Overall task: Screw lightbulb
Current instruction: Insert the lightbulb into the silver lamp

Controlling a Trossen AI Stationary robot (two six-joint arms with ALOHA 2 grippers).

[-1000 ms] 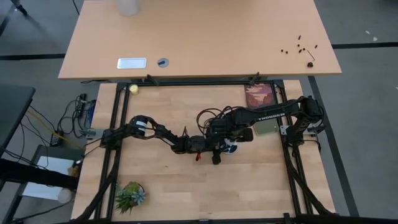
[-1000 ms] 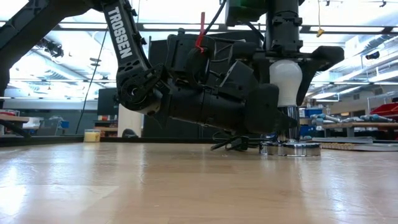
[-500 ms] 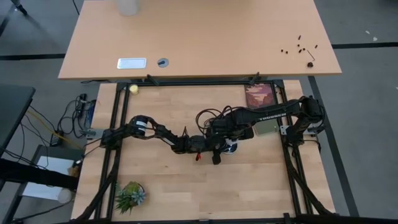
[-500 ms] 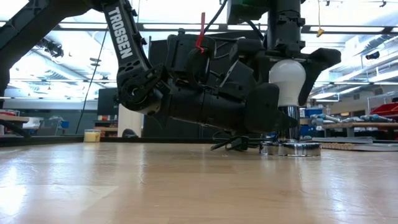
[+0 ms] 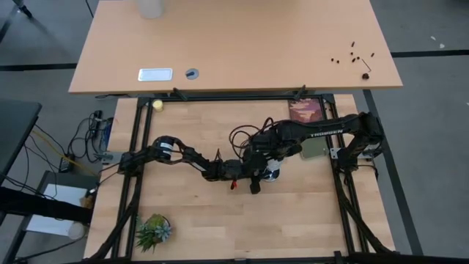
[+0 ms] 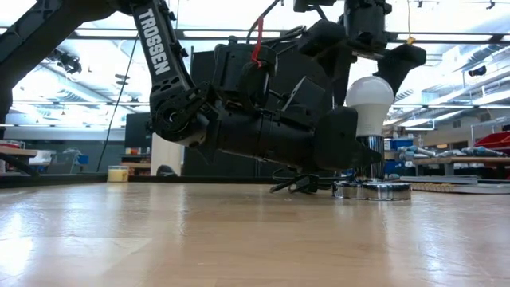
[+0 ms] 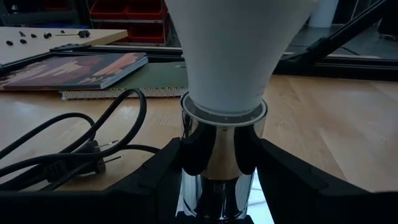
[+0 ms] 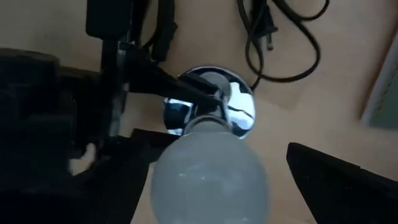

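A: From above, both arms meet at mid-table. The left gripper [image 5: 258, 174] reaches in low from the left; the right gripper [image 5: 270, 155] hangs over the same spot. The lightbulb [image 5: 272, 173] barely shows between them.

B: At table height, the lightbulb [image 6: 369, 102] stands upright on a chrome socket [image 6: 371, 190]. Why two arms?

A: Seemingly one steadies while the other turns. The right gripper [image 6: 368, 49] sits just above the white globe, fingers spread wide and clear of the glass, a released hold, perhaps between twists.

B: And the left wrist view?

A: The left gripper [image 7: 219, 168] clasps the socket's chrome neck [image 7: 219, 163] just under the lightbulb [image 7: 233, 56], likely to stop it spinning. The black cord [image 7: 68, 140] trails beside a book [image 7: 74, 67].

B: The right wrist view?

A: Straight down: lightbulb [image 8: 210, 177], socket [image 8: 210, 107] beneath, right fingers [image 8: 345, 180] standing apart.
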